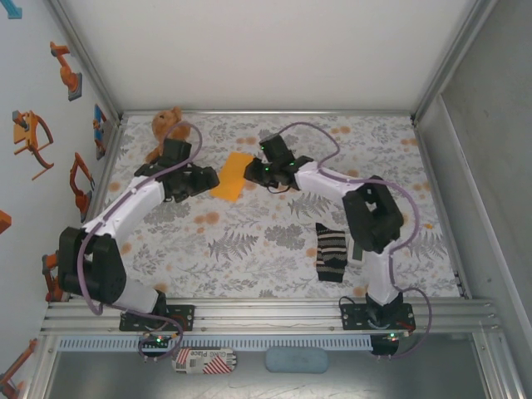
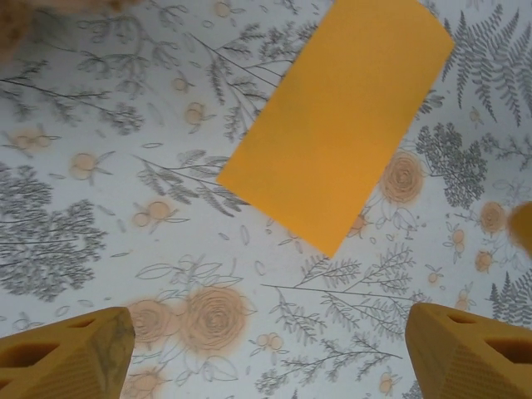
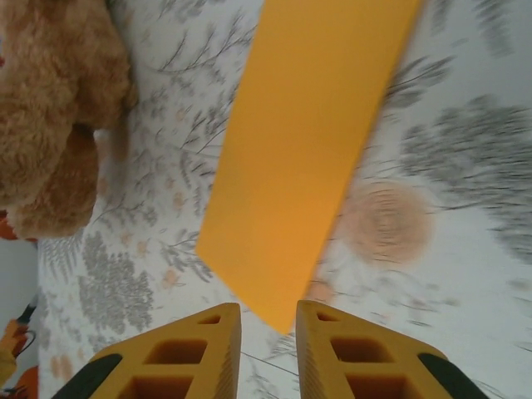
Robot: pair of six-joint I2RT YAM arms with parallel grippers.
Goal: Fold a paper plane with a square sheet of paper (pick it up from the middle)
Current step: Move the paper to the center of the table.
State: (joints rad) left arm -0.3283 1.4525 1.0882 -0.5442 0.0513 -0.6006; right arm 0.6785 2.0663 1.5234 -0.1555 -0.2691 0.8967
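Plainly, the square sheet of paper [image 1: 232,176] lay towards the far middle of the worktop [image 1: 274,241], between the two claws. It showed as a narrow rectangle, apparently doubled over, with no dart shape yet.

The left claw [image 1: 204,179] hovered just beside the sheet's left edge with its fingers [image 2: 75,353] spread wide and nothing between them. In the right wrist view, the right claw [image 3: 268,332] had its fingers drawn nearly together, leaving a narrow slot. The sheet's near corner [image 3: 307,141] sat right at that slot. It was not pinched.

The paper looked thin, light and limp. It would likely slide on the printed cloth, bend under its own weight and crease wherever it was squeezed. A hold along a free edge or corner seemed the soundest choice, with the fold line left alone.

Open room lay toward the near side. The teddy bear [image 1: 166,125] crowded the far left corner near the left claw, and the striped sock [image 1: 331,252] lay well apart by the right arm.
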